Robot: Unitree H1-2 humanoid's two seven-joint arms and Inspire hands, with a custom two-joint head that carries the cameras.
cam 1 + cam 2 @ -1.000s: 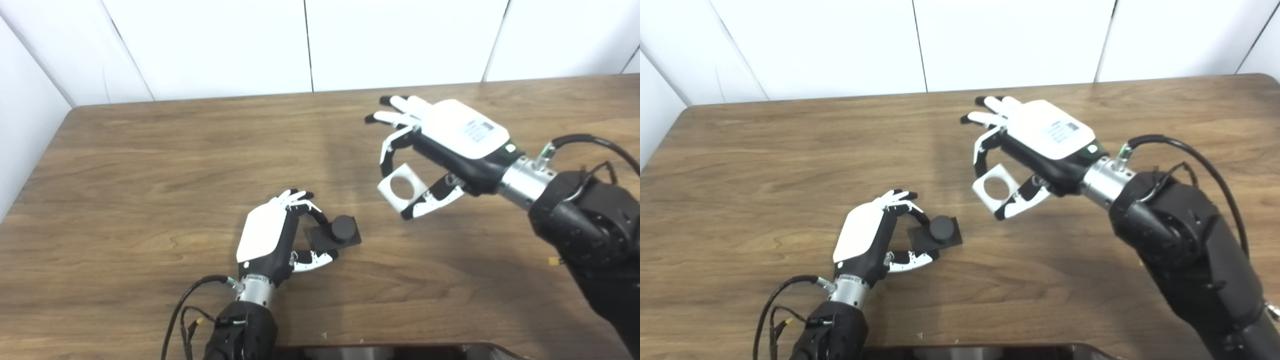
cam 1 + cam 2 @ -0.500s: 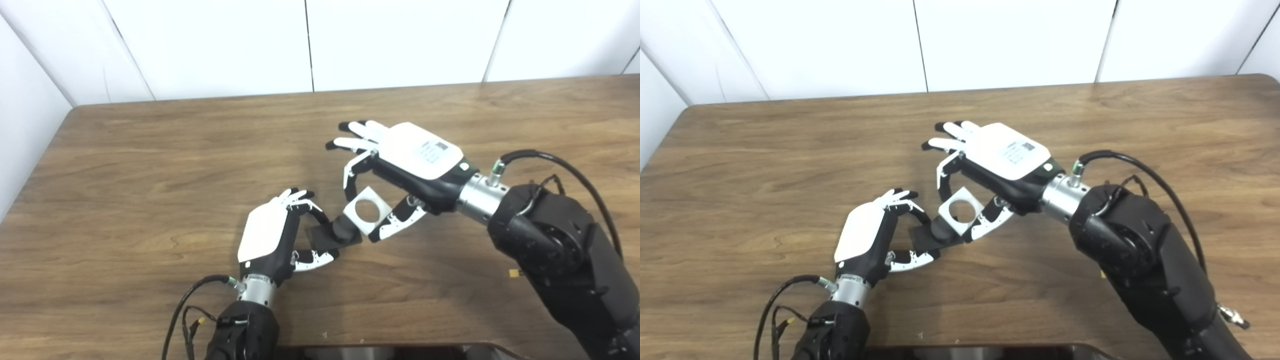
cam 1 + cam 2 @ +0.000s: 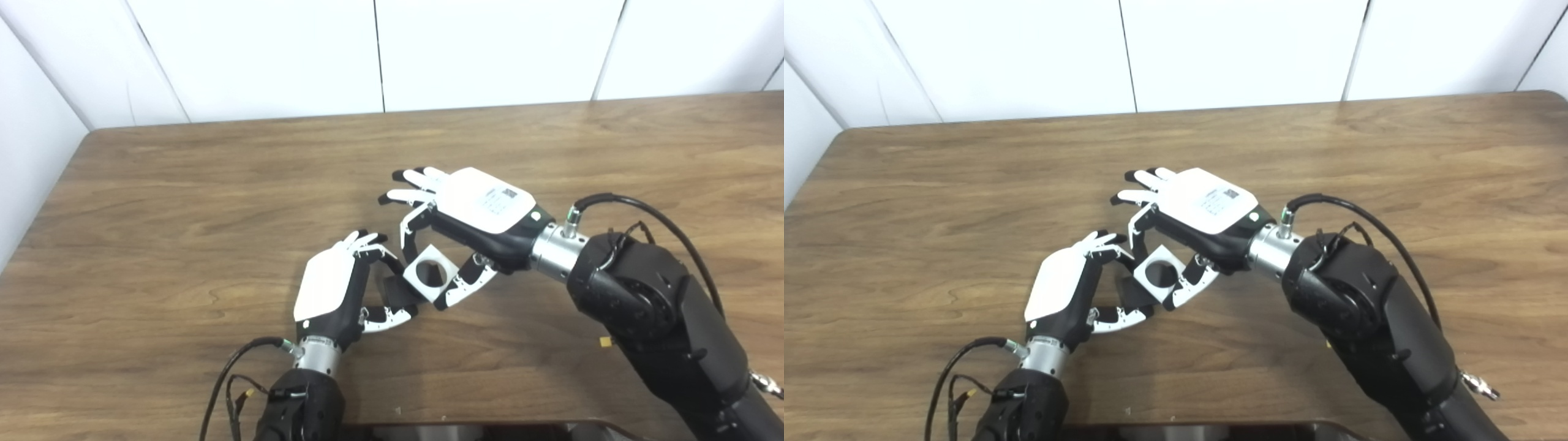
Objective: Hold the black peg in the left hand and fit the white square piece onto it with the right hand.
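The black peg on its square black base (image 3: 395, 292) is held above the wooden table (image 3: 184, 202). My left hand (image 3: 343, 288) is shut on the base, between thumb and fingers. My right hand (image 3: 465, 226) is shut on the white square piece (image 3: 430, 274), pinching it between thumb and a finger. The piece sits directly over the peg, and the peg's dark top shows through its round hole (image 3: 1157, 274). I cannot tell how far down the piece sits on the peg.
White wall panels stand behind the table's far edge (image 3: 380, 113). A dark object edge (image 3: 478, 429) shows at the bottom of the picture. Cables (image 3: 226, 380) hang by my left forearm.
My right hand has carried the white square piece down and to the left, from the mid-right of the table to over the peg. My left hand has stayed on the base.
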